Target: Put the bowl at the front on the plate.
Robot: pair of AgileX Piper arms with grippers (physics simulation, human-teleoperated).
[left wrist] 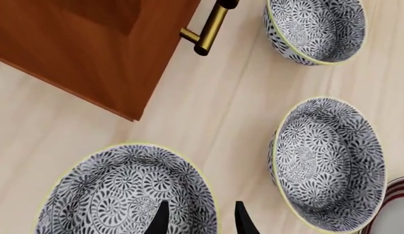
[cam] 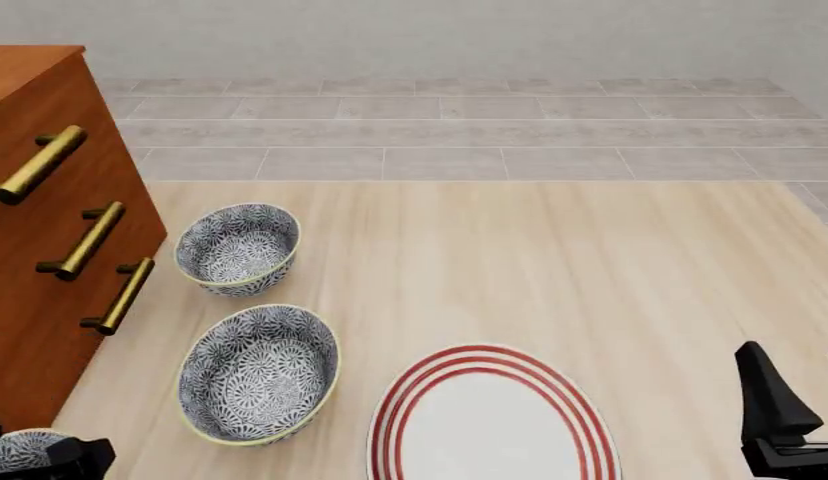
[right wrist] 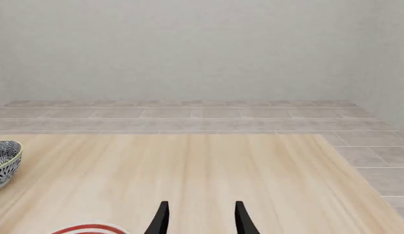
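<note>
I count three patterned bowls, one plate and one wooden cabinet (cam: pixel 41 250) with three brass handles (cam: pixel 81 240) on the tabletop (cam: pixel 588 270). All three bowls sit empty, and the plate (cam: pixel 494 425) holds nothing either. The plate lies at the near edge of the tabletop, about midway along it, and is cut off by the bottom of the front view.

The bowl (left wrist: pixel 127 195) I am after sits at the near left corner of the tabletop, beside the cabinet; in the front view only a sliver of it shows. The middle bowl (cam: pixel 258 373) stands just left of the plate, apart from it, and the far bowl (cam: pixel 238 247) is behind that one, close to the cabinet's handles.

My left gripper (left wrist: pixel 200 220) hangs over the near bowl's rim, one finger above the inside and one outside it, jaws parted and clasping nothing. My right gripper (right wrist: pixel 200 219) is low at the near right corner, pointing across the tabletop, its jaws likewise apart and holding nothing.
</note>
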